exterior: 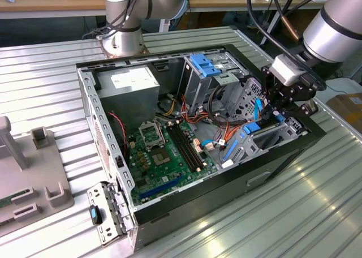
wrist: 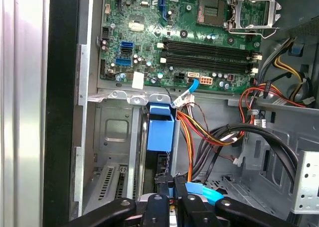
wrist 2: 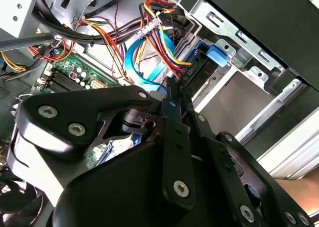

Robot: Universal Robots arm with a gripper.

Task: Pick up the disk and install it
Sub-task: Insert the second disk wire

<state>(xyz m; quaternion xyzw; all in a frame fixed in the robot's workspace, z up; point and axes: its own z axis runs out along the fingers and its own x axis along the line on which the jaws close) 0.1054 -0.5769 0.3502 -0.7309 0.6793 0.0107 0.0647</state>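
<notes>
Ribbed metal tabletop [exterior: 317,213] carried the opened computer case [exterior: 283,156], and I had the gripper [exterior: 281,112] low over its near drive bay [exterior: 271,134]. It was clenched on the disk [wrist: 160,130], held edge-on directly beneath the fingers, long axis running away toward the motherboard [wrist: 189,33] beyond.

Open PC case [exterior: 85,94] lies on a ribbed metal table [exterior: 294,213]. Inside: green motherboard [exterior: 164,156], grey power supply [exterior: 133,85], blue-topped drive cage [exterior: 206,65], red and orange cables [exterior: 218,130]. Gripper [exterior: 281,112] is down at the case's end on the exterior view's right, beside a blue bracket [exterior: 251,128]. Grey fixture [exterior: 34,179] sits at the exterior view's left.
</notes>
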